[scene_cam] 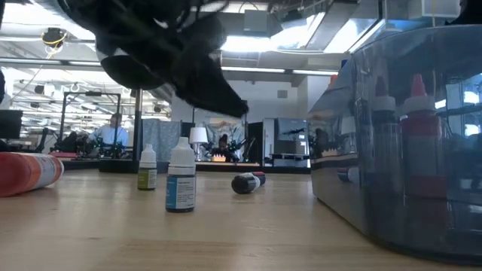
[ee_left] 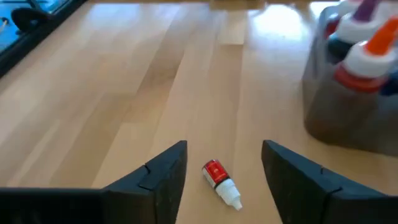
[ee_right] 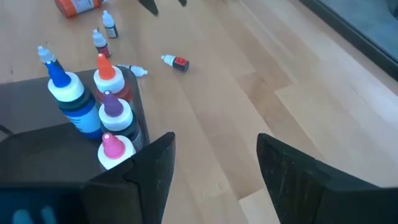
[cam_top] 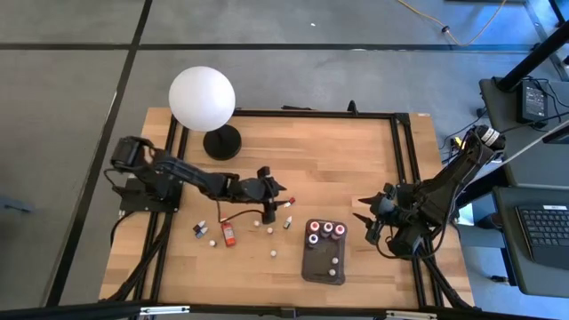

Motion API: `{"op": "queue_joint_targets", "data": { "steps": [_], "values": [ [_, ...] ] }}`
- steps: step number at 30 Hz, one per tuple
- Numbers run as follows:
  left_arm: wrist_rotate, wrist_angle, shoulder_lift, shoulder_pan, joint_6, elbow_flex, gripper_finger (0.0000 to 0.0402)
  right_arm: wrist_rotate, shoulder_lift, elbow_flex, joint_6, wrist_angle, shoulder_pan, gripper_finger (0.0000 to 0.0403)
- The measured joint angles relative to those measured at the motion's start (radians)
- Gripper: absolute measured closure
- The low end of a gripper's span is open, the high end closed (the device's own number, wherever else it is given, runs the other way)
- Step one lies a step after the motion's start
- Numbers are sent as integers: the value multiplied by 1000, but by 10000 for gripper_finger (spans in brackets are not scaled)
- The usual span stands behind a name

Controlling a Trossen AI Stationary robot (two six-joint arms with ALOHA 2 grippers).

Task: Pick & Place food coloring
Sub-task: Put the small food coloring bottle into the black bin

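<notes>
Overall we see a wooden table (cam_top: pixel 356 160) with a big white globe lamp (cam_top: pixel 202 99) on a black base at its far left part. Next down, a dark grey tray (cam_top: pixel 322 263) sits near the front edge, right of centre, with several food coloring bottles (cam_top: pixel 326 230) standing upright in its far end; from the right wrist view we make out blue, orange, purple and pink tips on them.

We place the left gripper (ee_left: pixel 222 163) over the middle of the table, just left of the tray. Its fingers are spread apart with nothing between them in a grip, and a small red bottle (ee_left: pixel 220 180) lies on its side on the wood, in the gap below the fingers and not touching them.

We place the right gripper (ee_right: pixel 216 155) at the table's right side, beside the tray, fingers wide apart and empty.

More loose bottles are scattered left of the tray: an orange-red one (cam_top: pixel 228 233) on its side, and a few tiny ones upright (cam_top: pixel 203 229). Some white dots on the wood (cam_top: pixel 274 254) are probably caps or bottles; we can't tell.
</notes>
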Motion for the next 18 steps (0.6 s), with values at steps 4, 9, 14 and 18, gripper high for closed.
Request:
{"op": "queue_joint_targets", "data": {
  "steps": [4, 9, 14, 18],
  "values": [
    [-4, 66, 79, 0, -28, 0, 225, -1, 0, 0, -1, 0, 0, 176],
    [-5, 129, 162, 0, -48, 0, 238, -1, 0, 0, -1, -1, 0, 176],
    [-8, 137, 213, 0, -63, 0, 240, -1, 0, 0, -1, -1, 0, 176],
    [-8, 152, 238, -1, -79, 0, 242, -1, 0, 0, -1, -2, 0, 176]
  ]
}}
